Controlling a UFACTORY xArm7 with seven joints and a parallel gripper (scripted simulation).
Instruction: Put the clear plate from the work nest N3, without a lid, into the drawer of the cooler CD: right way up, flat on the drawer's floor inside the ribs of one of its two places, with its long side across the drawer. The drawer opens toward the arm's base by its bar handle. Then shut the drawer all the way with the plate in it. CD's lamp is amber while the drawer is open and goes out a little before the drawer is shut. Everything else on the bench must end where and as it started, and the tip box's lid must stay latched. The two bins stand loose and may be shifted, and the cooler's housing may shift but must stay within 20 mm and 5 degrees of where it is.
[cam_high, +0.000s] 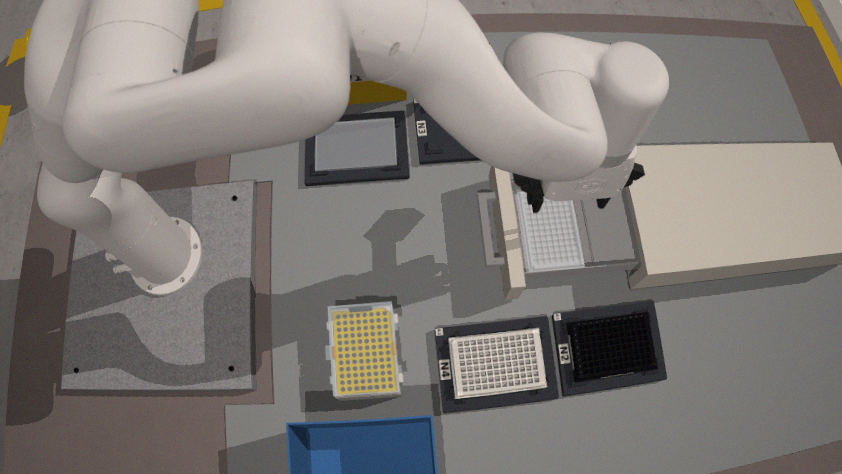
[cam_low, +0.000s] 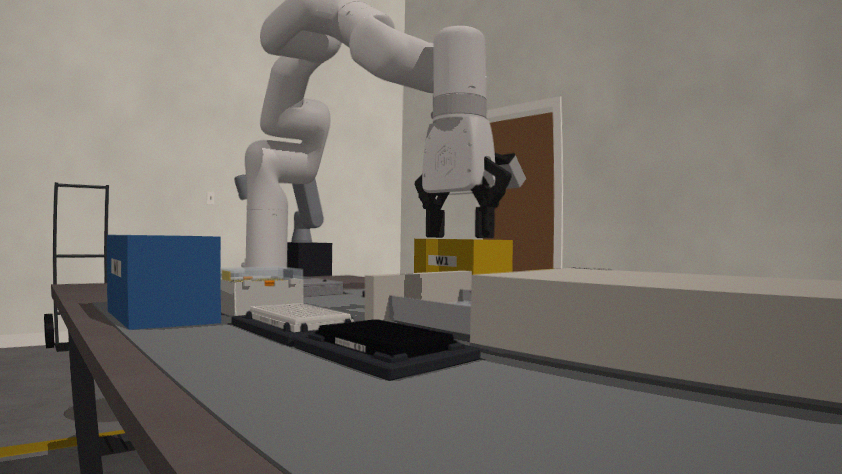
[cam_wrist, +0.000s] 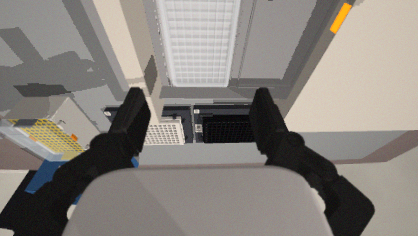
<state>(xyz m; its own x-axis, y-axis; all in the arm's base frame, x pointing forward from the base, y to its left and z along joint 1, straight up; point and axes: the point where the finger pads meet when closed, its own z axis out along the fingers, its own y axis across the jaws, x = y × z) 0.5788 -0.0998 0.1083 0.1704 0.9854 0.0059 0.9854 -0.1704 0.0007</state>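
Note:
The clear plate (cam_high: 550, 232) lies without a lid in the open drawer (cam_high: 565, 232) of the cooler CD (cam_high: 730, 209), in the place next to the drawer's front panel (cam_high: 509, 235). Its long side runs across the drawer. It also shows in the wrist view (cam_wrist: 200, 42). The drawer's other place (cam_high: 609, 229) is bare. My gripper (cam_high: 580, 188) (cam_low: 459, 223) is open and holds nothing; it hangs well above the drawer, fingers pointing down. The amber lamp (cam_wrist: 340, 17) is lit. The nest N3 (cam_high: 438, 138) is mostly hidden behind my arm.
A nest with a grey cover (cam_high: 356, 147) stands beside N3. N4 holds a white plate (cam_high: 497, 362) and N2 a black plate (cam_high: 609, 347). The tip box (cam_high: 363, 351) and the blue bin (cam_high: 362, 444) stand near the front. A yellow bin W1 (cam_low: 462, 254) stands behind the drawer.

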